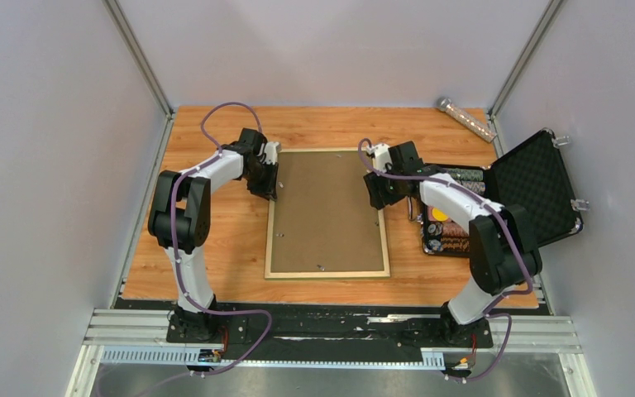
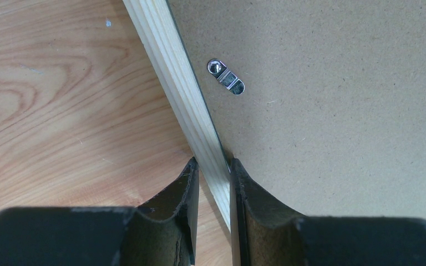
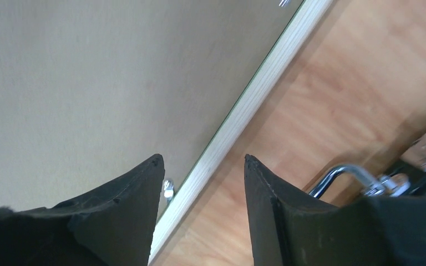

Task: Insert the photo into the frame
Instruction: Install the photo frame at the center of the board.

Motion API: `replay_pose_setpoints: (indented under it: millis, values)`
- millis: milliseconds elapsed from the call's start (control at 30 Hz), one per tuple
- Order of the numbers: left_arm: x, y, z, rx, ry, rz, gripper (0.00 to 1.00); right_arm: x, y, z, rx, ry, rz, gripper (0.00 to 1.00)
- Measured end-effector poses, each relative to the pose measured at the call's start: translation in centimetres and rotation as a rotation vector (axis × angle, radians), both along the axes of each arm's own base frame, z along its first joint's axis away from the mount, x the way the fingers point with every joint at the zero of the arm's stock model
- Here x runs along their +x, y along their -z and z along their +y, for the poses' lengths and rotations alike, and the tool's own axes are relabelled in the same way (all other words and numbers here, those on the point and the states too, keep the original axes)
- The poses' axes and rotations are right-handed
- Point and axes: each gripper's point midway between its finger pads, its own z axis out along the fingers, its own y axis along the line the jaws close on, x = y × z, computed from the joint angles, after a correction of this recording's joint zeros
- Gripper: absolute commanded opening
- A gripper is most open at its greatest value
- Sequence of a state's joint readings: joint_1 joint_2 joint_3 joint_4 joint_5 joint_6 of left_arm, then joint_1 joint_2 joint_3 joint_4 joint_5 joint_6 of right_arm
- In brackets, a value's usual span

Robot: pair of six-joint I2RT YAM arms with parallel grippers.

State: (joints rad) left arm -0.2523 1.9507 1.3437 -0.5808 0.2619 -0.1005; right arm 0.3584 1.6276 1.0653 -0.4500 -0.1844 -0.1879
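Observation:
The frame (image 1: 327, 274) lies face down in the middle of the table, its brown back up. The plain brown backing board (image 1: 328, 211) fills it. The photo is hidden. My left gripper (image 1: 269, 186) is at the frame's left rail. In the left wrist view the rail (image 2: 172, 72) runs between the narrow jaws of the left gripper (image 2: 213, 163), which pinch it. A metal turn clip (image 2: 226, 77) sits on the board (image 2: 333, 111). My right gripper (image 1: 378, 198) is at the right rail. In the right wrist view the gripper (image 3: 203, 158) is open, straddling that rail (image 3: 255, 94) without touching it.
An open black case (image 1: 537, 186) with small items stands right of the frame. Its chrome handle (image 3: 346, 173) lies close to my right fingers. A shiny tube (image 1: 467, 120) lies at the back right corner. Grey walls enclose the table.

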Motion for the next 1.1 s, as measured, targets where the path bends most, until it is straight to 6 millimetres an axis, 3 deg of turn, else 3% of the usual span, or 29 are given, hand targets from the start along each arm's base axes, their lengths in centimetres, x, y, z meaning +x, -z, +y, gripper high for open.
replay_pose_setpoints:
  millis: [167, 400, 767, 1100]
  values:
    - [0.0, 0.0, 0.0, -0.007, 0.005, 0.003, 0.00, 5.0, -1.6, 0.0, 0.032, 0.089, -0.044, 0.55]
    - [0.0, 0.0, 0.0, -0.010, 0.012, 0.003, 0.00, 9.9, 0.3, -0.7, 0.042, 0.165, -0.024, 0.58]
    - [0.0, 0.1, 0.0, -0.009, 0.013, 0.013, 0.00, 12.7, 1.6, -0.1, 0.057, 0.179, -0.011, 0.58]
    - [0.0, 0.1, 0.0, -0.008, 0.013, 0.017, 0.00, 13.4, 3.7, 0.3, 0.063, 0.194, 0.030, 0.52]
